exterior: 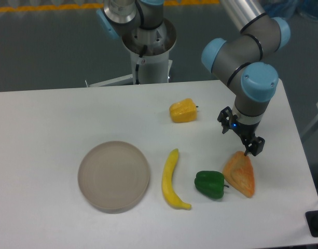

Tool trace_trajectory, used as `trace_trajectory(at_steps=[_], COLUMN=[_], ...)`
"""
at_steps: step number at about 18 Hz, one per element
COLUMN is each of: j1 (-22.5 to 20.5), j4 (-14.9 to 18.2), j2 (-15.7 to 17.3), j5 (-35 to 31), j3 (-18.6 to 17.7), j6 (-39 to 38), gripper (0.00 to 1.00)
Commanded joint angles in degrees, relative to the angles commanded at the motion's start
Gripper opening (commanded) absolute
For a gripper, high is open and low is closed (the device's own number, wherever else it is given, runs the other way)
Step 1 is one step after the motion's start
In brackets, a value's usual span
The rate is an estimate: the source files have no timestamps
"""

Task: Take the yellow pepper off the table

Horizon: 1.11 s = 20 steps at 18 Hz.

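Observation:
The yellow pepper (183, 110), glossy and lobed with a tiny dark stem pointing right, lies on the white table (55, 114) right of centre towards the back. My gripper (240, 133) hangs to the pepper's right and a little nearer the front edge, apart from it. It is open, with nothing between its black fingers (256, 146). It hovers just above the top of the orange-tan wedge.
An orange-tan wedge-shaped piece (240, 174) lies directly below the gripper, with a green pepper (210, 183) beside it on the left. A long yellow banana (172, 180) and a round grey-beige plate (113, 175) lie further left. The arm's base (147, 46) stands behind the table.

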<state>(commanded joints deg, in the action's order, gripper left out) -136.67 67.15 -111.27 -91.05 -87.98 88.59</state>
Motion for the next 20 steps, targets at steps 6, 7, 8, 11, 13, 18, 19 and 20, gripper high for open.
trace_trajectory(at_steps=[6, 7, 8, 11, 13, 18, 19, 20], j1=[0.0, 0.09, 0.17, 0.44, 0.96, 4.21, 4.83, 4.92], j4=[0.44, 0.53, 0.53, 0.7, 0.62, 0.35, 0.44, 0.44], j2=[0.35, 0.7, 0.96, 2.8, 5.17, 9.21, 11.06, 12.29], j5=[0.35, 0.61, 0.62, 0.7, 0.7, 0.7, 0.7, 0.7], j3=[0.26, -0.61, -1.31, -4.64, -8.15, -14.22, -16.24, -17.74], j6=[0.0, 0.0, 0.0, 0.09, 0.09, 0.09, 0.09, 0.17], gripper=[1.0, 1.0, 1.0, 1.0, 1.0, 1.0, 1.0, 1.0])
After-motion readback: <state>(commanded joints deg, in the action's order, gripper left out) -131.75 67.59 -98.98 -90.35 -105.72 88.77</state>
